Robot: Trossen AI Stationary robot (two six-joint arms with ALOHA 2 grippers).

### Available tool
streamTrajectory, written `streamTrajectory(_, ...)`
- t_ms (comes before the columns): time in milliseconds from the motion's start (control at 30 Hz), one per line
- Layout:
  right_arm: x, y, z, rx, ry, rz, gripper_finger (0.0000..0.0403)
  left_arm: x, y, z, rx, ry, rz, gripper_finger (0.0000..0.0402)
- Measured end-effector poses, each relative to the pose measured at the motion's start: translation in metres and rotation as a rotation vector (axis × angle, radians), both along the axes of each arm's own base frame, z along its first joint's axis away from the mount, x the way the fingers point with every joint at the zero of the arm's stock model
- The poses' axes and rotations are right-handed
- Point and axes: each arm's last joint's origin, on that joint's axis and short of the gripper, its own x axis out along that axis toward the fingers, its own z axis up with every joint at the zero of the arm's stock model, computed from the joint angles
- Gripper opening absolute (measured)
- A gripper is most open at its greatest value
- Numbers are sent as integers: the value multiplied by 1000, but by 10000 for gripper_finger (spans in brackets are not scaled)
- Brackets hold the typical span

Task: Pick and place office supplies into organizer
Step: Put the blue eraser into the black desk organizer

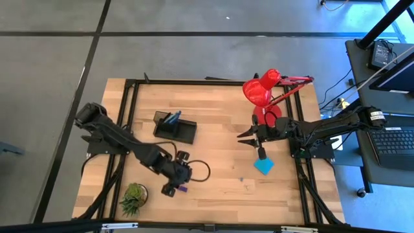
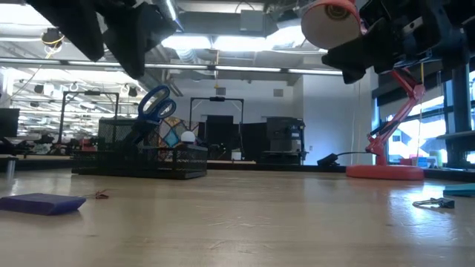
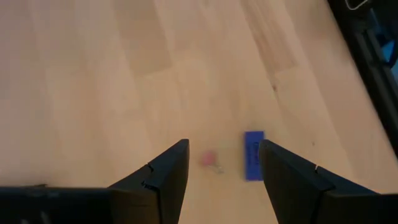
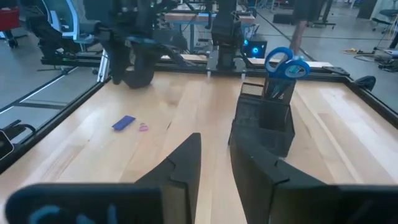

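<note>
Left gripper point(image 3: 221, 168) hovered, fingers about half open, over the purple block point(image 3: 253, 154) lying lengthwise toward 12 o'clock beside one finger; right gripper point(image 4: 214, 168) looked narrowly parted, probably empty.

A robotics lab: wooden worktable point(image 1: 213, 129) on concrete floor, more rigs, bright ceiling lights behind.

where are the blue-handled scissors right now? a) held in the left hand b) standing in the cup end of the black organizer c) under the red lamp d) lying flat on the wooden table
b: the blue-handled scissors stand handles-up in the taller cup section of the black mesh desk organizer, touched by neither hand.
</note>
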Motion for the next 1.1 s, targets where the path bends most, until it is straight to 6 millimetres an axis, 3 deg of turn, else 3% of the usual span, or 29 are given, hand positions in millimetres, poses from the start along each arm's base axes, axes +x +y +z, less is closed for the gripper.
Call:
streamTrajectory(133,0,0,-2,-2,24,1,91,5,-11,-10,-5,29,15,185)
streamTrajectory(533,-3,0,-13,97,149,-20,91,13,-29,-67,2,211,67,185)
streamTrajectory(1100,-3,0,-13,98,151,-21,91,15,-41,-94,16,257,95,184)
